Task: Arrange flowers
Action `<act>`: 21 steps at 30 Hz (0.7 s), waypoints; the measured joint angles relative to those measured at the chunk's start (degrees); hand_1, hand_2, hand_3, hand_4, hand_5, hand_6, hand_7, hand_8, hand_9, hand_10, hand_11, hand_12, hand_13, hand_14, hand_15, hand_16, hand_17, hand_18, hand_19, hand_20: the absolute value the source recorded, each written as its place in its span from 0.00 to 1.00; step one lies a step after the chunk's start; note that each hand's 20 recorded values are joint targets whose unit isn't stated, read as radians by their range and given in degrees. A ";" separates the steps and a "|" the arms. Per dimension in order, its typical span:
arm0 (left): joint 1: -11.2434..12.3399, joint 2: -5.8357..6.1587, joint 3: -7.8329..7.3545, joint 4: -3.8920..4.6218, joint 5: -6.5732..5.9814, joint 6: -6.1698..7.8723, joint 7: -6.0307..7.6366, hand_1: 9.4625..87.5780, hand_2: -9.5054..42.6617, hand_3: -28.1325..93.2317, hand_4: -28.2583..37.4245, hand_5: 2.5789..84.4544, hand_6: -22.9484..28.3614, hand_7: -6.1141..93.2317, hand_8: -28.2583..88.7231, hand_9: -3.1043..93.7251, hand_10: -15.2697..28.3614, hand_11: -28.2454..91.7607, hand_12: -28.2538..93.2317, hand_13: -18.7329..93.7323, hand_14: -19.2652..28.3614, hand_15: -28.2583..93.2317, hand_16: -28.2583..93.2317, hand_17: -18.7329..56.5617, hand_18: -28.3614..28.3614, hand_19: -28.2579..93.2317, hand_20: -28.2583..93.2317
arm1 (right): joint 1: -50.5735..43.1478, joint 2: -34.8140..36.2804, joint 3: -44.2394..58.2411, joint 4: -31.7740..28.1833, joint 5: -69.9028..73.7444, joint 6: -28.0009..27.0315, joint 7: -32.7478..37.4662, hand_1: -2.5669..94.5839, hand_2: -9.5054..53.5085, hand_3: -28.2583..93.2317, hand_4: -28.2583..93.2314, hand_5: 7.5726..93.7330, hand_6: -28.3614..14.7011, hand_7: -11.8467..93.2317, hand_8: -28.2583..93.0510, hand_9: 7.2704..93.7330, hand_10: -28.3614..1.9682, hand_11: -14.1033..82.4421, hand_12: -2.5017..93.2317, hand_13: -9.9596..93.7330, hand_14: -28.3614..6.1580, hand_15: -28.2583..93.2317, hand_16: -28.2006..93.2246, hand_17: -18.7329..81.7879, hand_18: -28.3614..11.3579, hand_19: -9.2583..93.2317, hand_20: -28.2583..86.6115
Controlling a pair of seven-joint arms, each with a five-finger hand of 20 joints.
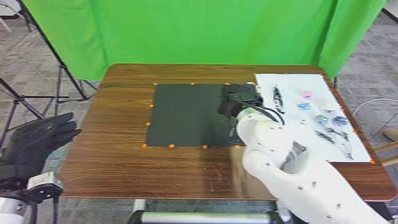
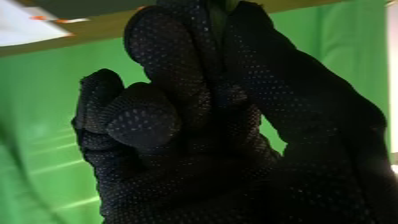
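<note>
My right hand point(image 1: 238, 97) is over the right side of the dark mat point(image 1: 187, 117), beside the white sheet point(image 1: 298, 82). On that sheet lie a pink flower point(image 1: 307, 94), several bluish flowers point(image 1: 339, 120) and dark slender sprigs point(image 1: 277, 97). In the right wrist view, my right hand point(image 2: 204, 175) has its thumb close against a finger, pinching a narrow green stem point(image 2: 217, 20); the rest of the stem is hidden by the glove. My left hand point(image 1: 40, 140) is off the table's left side, its fingers straight and empty.
Small orange dots point(image 1: 172, 146) mark the edges of the mat on the brown table point(image 1: 133, 175). A green curtain point(image 1: 204, 35) hangs behind the far edge. Black stand legs point(image 1: 62, 75) rise at the left, and a chair part point(image 1: 389, 145) is by the right edge.
</note>
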 measured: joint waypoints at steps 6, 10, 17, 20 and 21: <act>0.72 0.04 -0.52 -0.42 -0.09 0.36 0.44 0.22 0.31 0.90 0.21 0.52 0.71 0.20 0.17 0.41 0.85 0.52 0.30 0.40 0.98 0.68 0.14 0.12 0.87 0.70 0.32 | 2.35 -7.40 -2.68 6.84 -2.63 -3.11 -1.30 0.57 0.02 0.90 0.02 0.84 0.53 0.42 0.46 0.86 0.41 0.58 0.42 0.81 0.45 0.88 0.47 0.53 0.00 0.99 0.53; 0.94 0.48 0.10 -0.32 -0.11 0.54 0.63 0.22 0.31 0.90 0.21 0.52 0.71 0.20 0.17 0.41 0.85 0.52 0.30 0.40 0.98 0.68 0.14 0.12 0.87 0.70 0.32 | 1.98 -12.62 -4.00 10.50 -5.29 -6.50 -2.21 0.57 0.02 0.90 0.02 0.84 0.54 0.42 0.46 0.86 0.41 0.58 0.42 0.81 0.45 0.88 0.47 0.53 0.00 0.99 0.53; -4.77 2.38 5.54 1.06 -0.02 0.87 0.44 0.22 0.31 0.90 0.21 0.52 0.71 0.20 0.17 0.41 0.85 0.52 0.30 0.40 0.98 0.68 0.14 0.12 0.87 0.70 0.32 | -0.41 -17.53 -5.49 10.61 -7.69 -7.80 -4.41 0.57 0.03 0.90 0.02 0.84 0.54 0.43 0.46 0.86 0.42 0.58 0.42 0.81 0.45 0.88 0.47 0.53 0.00 0.99 0.53; -6.73 2.93 6.57 1.27 0.03 0.87 0.18 0.22 0.30 0.90 0.21 0.52 0.72 0.20 0.17 0.41 0.85 0.52 0.30 0.40 0.98 0.68 0.14 0.12 0.87 0.70 0.32 | -0.51 -18.55 -5.99 11.00 -8.12 -8.07 -5.22 0.57 0.03 0.90 0.02 0.84 0.54 0.43 0.46 0.86 0.42 0.58 0.41 0.81 0.45 0.88 0.47 0.53 0.00 0.99 0.53; -7.04 3.06 6.64 1.27 0.03 0.87 0.17 0.22 0.30 0.90 0.21 0.52 0.72 0.20 0.17 0.41 0.85 0.52 0.30 0.40 0.98 0.68 0.14 0.12 0.87 0.70 0.32 | -0.52 -18.90 -6.01 11.23 -8.34 -8.24 -5.52 0.57 0.03 0.90 0.02 0.84 0.54 0.43 0.46 0.86 0.42 0.58 0.41 0.81 0.45 0.88 0.47 0.53 0.00 0.99 0.53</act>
